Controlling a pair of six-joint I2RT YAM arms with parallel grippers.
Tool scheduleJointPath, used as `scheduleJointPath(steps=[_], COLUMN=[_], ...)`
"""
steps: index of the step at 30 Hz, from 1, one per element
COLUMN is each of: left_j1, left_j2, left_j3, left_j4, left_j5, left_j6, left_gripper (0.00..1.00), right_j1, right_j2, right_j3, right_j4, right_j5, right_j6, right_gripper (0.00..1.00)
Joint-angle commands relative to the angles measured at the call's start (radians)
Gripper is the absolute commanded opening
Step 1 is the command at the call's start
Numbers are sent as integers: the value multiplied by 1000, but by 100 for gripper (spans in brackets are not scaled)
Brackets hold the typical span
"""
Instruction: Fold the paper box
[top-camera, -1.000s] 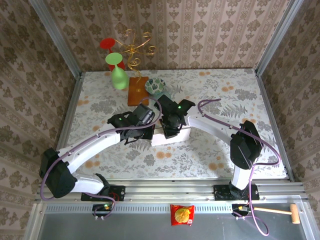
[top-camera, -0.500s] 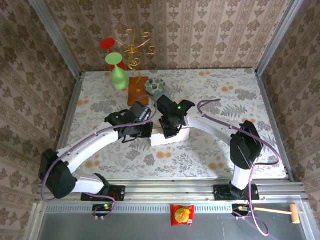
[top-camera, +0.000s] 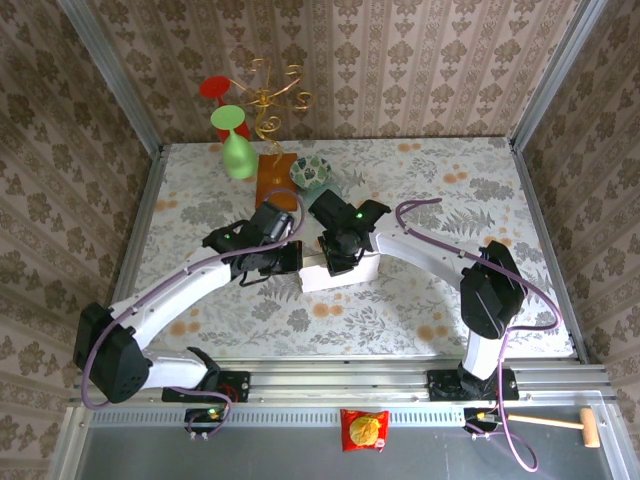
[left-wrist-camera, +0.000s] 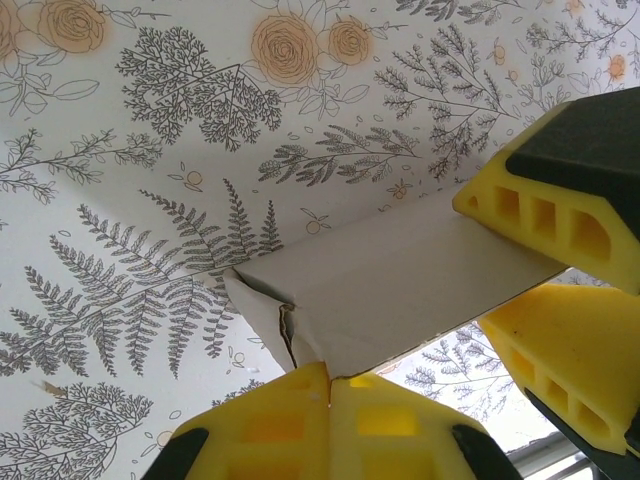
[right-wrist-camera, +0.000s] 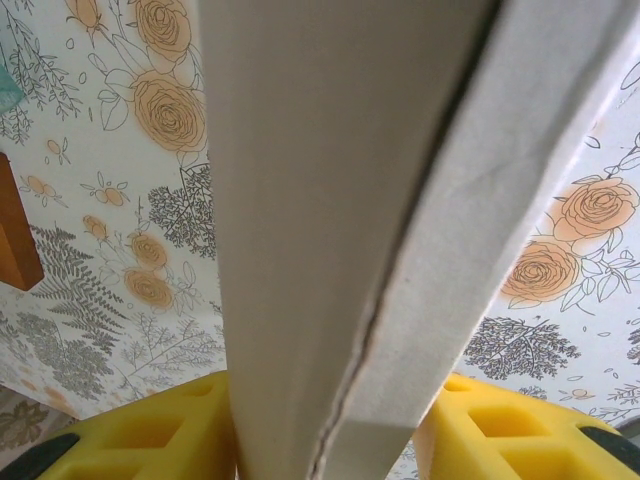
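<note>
Above table (top-camera: 450, 180), pale creased paper box (top-camera: 340, 278)

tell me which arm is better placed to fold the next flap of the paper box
Left, probably: the left claw is shut on the paper box's end flap corner, while the right claw clamps the body, steadying it.

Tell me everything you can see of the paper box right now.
The paper box is pale grey-white thin card, partly folded, above the middle of the table. From the right wrist, two panels overlap along a lengthwise seam, clamped between the right gripper's fingers. From the left wrist, one long panel shows, its near corner creased and frayed, seemingly pinched in the left gripper's closed fingertips.
</note>
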Motion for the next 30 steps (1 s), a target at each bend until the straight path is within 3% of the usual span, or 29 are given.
scheduleJointPath(steps=[1,12,30], left_j1=[20,34,14], left_j2=[-20,-9,15], left_j3=[-30,-18,8], left_j4=[-15,-91,-114], left_j5=[3,-28,-59], left_j6=[-19,69,104], left_gripper=[0,0,0], right_j1=[-4,-4,-4], right_j2=[-4,0,5], right_j3=[-37,-33,-29], right_j4=[-44,-36,-36], right_j5=[6,5,0], right_j6=[222,218,214], right_gripper=[47,46,47])
